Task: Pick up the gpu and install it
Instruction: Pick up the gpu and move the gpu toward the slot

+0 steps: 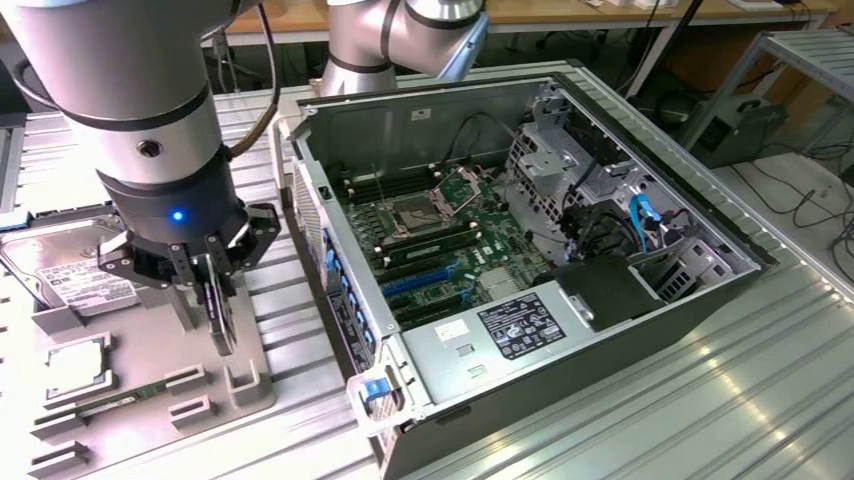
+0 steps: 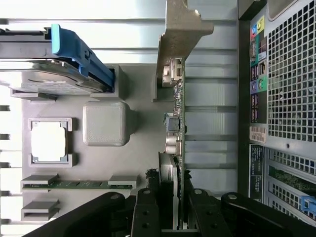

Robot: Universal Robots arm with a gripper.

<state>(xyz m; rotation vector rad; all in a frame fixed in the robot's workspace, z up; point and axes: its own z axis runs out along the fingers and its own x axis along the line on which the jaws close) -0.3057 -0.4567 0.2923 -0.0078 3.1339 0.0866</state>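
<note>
Just beside the computer case | end effector closed narrowly, clamping the gpu | gpu standing on edge

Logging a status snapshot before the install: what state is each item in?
gripper: shut on the gpu.
gpu: upright on edge, in the grip.
computer case: lying on its side, open.
hard drive: resting in the tray.
memory stick: seated in tray holders.
</note>
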